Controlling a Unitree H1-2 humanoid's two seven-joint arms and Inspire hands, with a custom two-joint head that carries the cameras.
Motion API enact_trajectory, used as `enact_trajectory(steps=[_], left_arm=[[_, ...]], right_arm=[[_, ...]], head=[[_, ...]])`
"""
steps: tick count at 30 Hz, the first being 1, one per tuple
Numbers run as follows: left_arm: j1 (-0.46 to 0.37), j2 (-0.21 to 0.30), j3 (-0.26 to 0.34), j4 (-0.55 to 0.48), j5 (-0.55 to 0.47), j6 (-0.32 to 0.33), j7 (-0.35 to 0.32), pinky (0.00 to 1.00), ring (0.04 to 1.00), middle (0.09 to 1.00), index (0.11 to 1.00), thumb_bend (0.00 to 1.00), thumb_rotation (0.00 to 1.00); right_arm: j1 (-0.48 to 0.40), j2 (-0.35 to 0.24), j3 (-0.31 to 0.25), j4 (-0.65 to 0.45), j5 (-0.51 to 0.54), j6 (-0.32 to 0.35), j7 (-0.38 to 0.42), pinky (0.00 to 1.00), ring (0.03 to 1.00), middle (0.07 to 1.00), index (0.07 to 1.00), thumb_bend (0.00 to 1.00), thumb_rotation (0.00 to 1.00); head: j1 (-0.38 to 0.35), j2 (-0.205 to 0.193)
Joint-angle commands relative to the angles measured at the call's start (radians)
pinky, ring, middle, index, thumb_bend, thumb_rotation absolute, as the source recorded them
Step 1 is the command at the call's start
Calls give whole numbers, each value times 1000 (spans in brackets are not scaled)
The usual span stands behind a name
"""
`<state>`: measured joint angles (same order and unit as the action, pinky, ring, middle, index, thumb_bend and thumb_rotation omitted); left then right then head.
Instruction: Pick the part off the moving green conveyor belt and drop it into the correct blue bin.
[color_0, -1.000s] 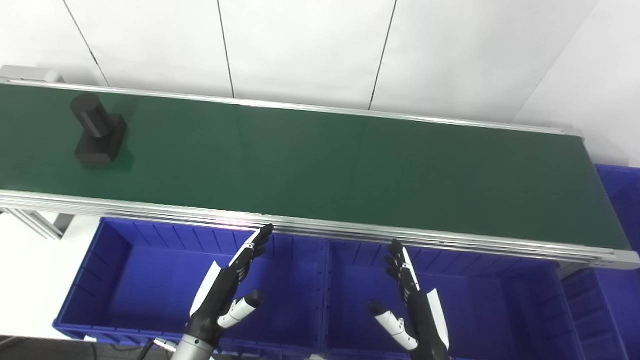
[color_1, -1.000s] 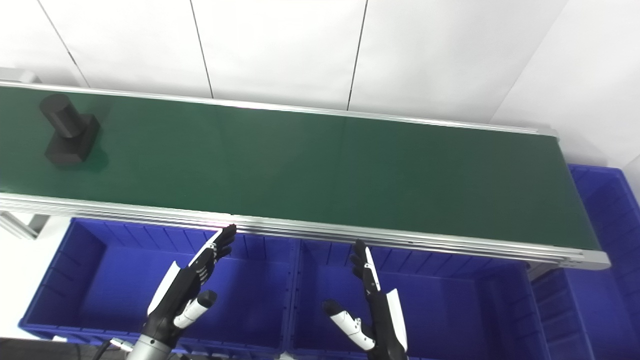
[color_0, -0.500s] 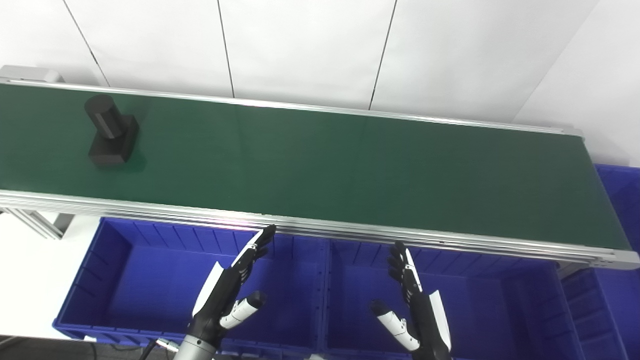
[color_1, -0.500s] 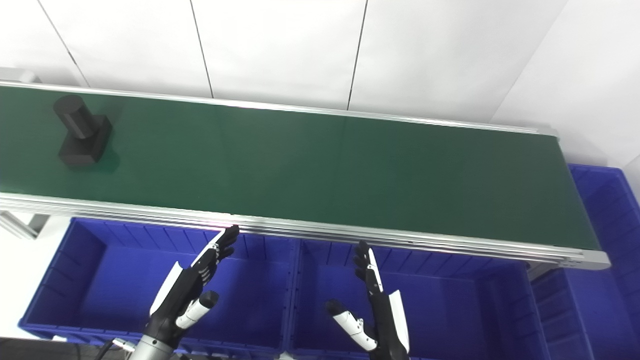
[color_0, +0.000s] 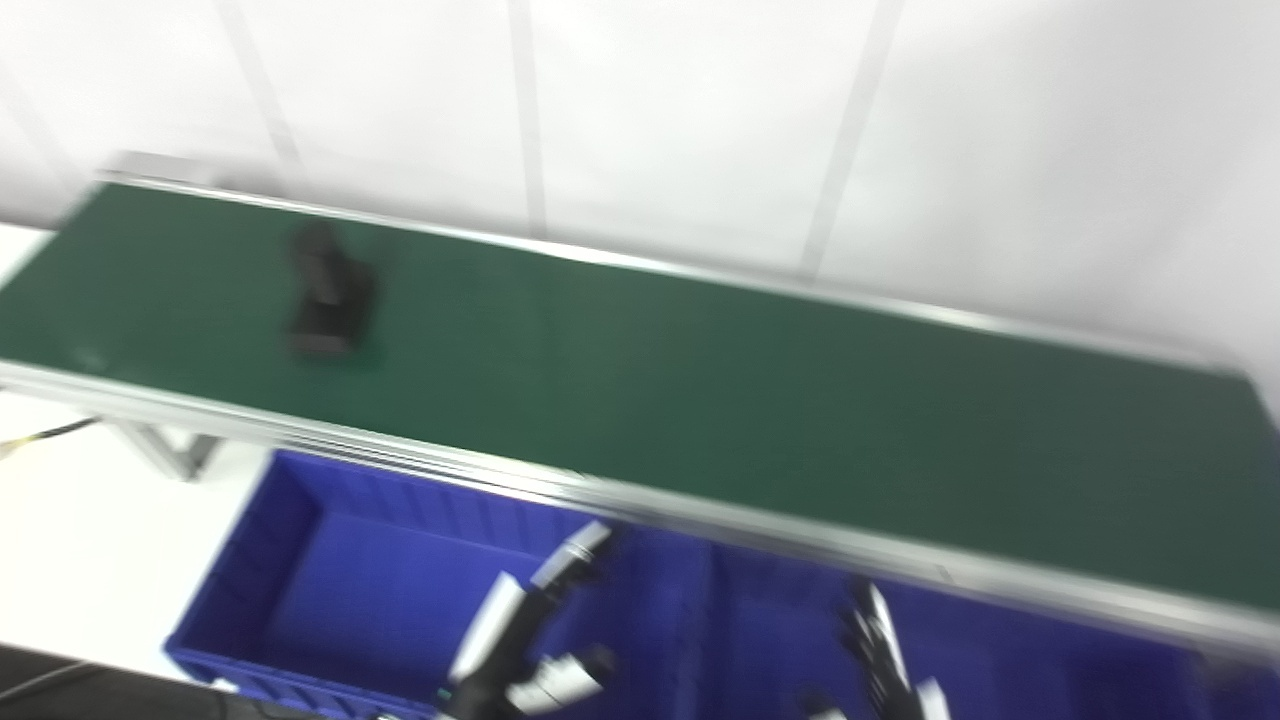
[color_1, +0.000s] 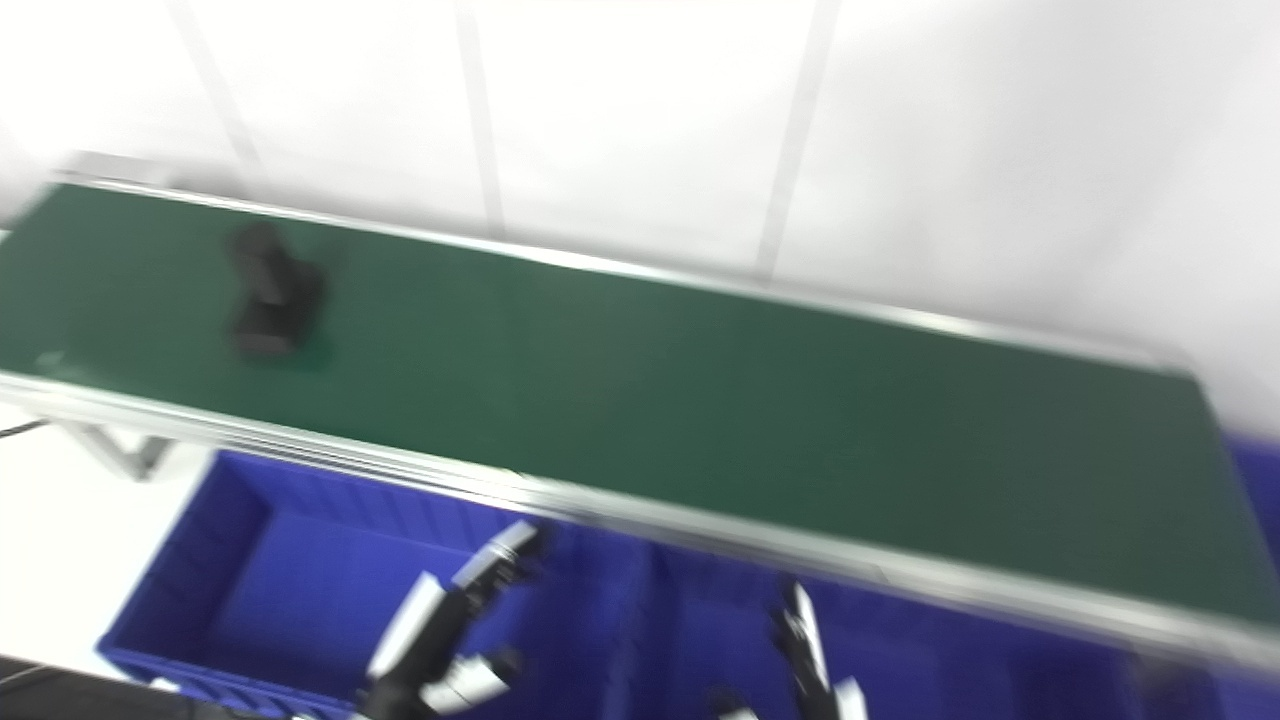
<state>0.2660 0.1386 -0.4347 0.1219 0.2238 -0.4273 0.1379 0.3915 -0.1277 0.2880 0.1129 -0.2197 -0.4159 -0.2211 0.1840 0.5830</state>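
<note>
Both views are blurred. A black part (color_0: 328, 290), a cylinder on a block base, rides on the green conveyor belt (color_0: 700, 400) near its left end; it also shows in the right eye view (color_1: 272, 295). My left hand (color_0: 530, 640) is open and empty over the left blue bin (color_0: 330, 580), below the belt's near edge and well right of the part. My right hand (color_0: 885, 665) is open and empty low over the middle blue bin (color_0: 780, 640), partly cut off by the bottom edge.
The belt's silver near rail (color_0: 640, 500) runs between my hands and the belt. A white panelled wall (color_0: 700, 120) stands behind the belt. A white tabletop and a belt leg (color_0: 170, 455) lie at the left.
The camera has swung left and tilted, so the whole picture has shifted right and blurred. The part has ridden right along the belt. Both hands sit lower in the picture, still open.
</note>
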Motion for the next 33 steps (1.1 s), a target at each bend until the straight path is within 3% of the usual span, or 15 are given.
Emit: enact_trajectory(steps=[1, 16, 33], left_arm=[[-21, 13, -19, -5, 8, -43, 54, 816, 876, 898, 878, 796, 830], [-66, 57, -131, 37, 19, -42, 197, 786, 853, 874, 846, 806, 769], [-83, 81, -174, 41, 15, -42, 262, 782, 847, 861, 834, 826, 759]], right_arm=[[-15, -11, 12, -9, 22, -54, -22, 935, 957, 996, 1000, 656, 835], [-35, -37, 51, 16, 50, -54, -60, 964, 969, 981, 1000, 629, 851], [-55, -59, 100, 4, 37, -54, -140, 947, 957, 973, 1000, 647, 874]], head=[[9, -8], [36, -86], [23, -81]])
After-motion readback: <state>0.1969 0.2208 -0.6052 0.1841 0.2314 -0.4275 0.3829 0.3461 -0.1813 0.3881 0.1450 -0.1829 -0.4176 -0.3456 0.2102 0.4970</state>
